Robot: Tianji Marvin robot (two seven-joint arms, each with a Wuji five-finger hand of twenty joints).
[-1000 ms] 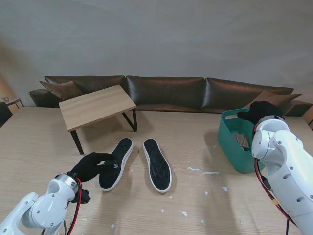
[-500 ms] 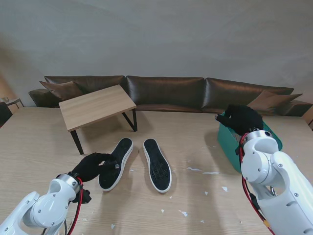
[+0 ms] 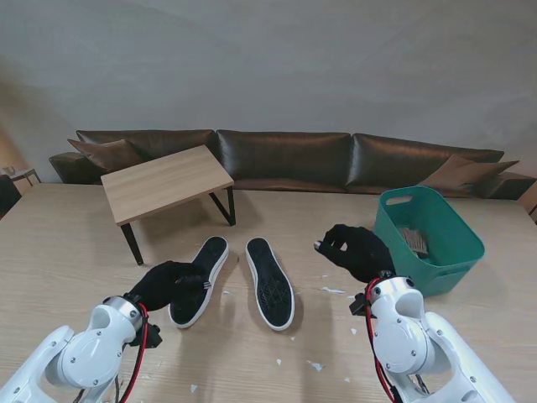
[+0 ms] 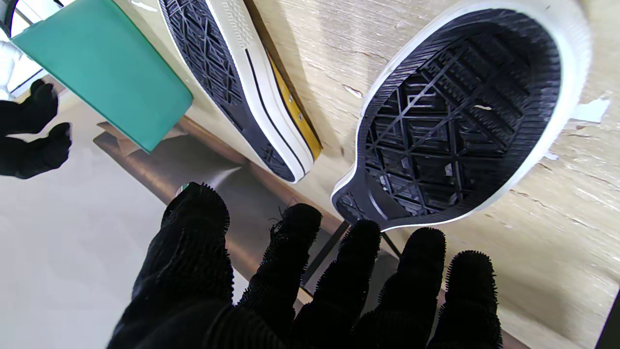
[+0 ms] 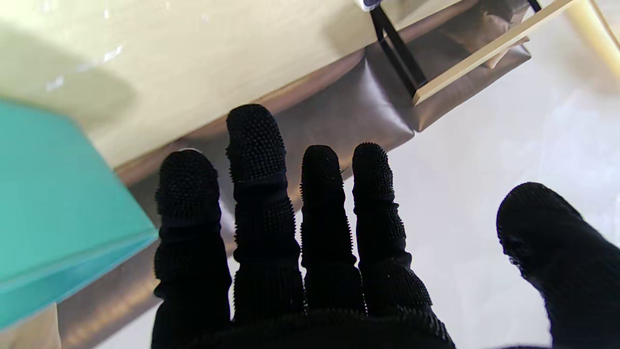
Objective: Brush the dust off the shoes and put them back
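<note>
2 sneakers lie soles up mid-table: left shoe (image 3: 200, 280), right shoe (image 3: 270, 282). Left hand (image 3: 166, 283) is at the left shoe's near edge, fingers apart, holding nothing. Right hand (image 3: 357, 250) is empty, fingers spread, betw. shoes & green basket (image 3: 436, 260). No brush held; brushing looks done.

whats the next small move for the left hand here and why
Probably ease the left hand forward and close its fingers on the left shoe. The fingers are spread beside that shoe's near end, holding nothing, and both shoes lie sole up. The right hand is open in mid-air, with what may be the brush inside the green basket.
</note>
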